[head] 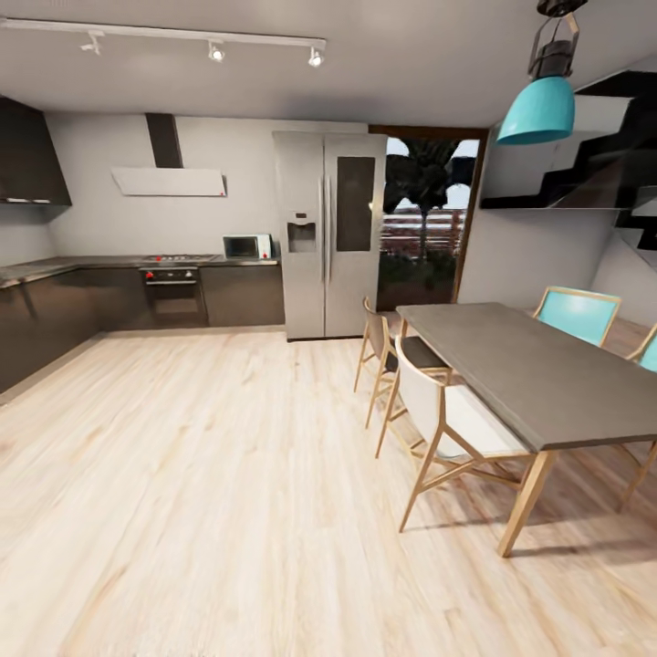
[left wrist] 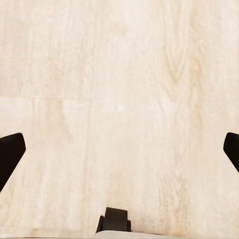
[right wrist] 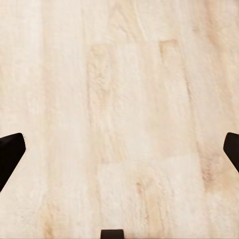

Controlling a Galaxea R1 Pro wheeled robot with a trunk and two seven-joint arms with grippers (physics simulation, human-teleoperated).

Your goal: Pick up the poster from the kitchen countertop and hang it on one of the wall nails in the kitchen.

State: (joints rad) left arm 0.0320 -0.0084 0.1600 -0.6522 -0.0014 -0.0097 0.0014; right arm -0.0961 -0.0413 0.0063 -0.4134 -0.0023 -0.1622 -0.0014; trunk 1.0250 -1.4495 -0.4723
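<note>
Grey kitchen countertop (head: 55,266), four chairs (head: 438,415).

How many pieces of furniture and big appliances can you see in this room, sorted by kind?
Chairs: 4, one white-seated, one dark-seated and two turquoise
Dining table: 1
Fridge: 1
Oven: 1
Microwave: 1
Range hood: 1
Turquoise pendant lamp: 1
Total: 10
</note>
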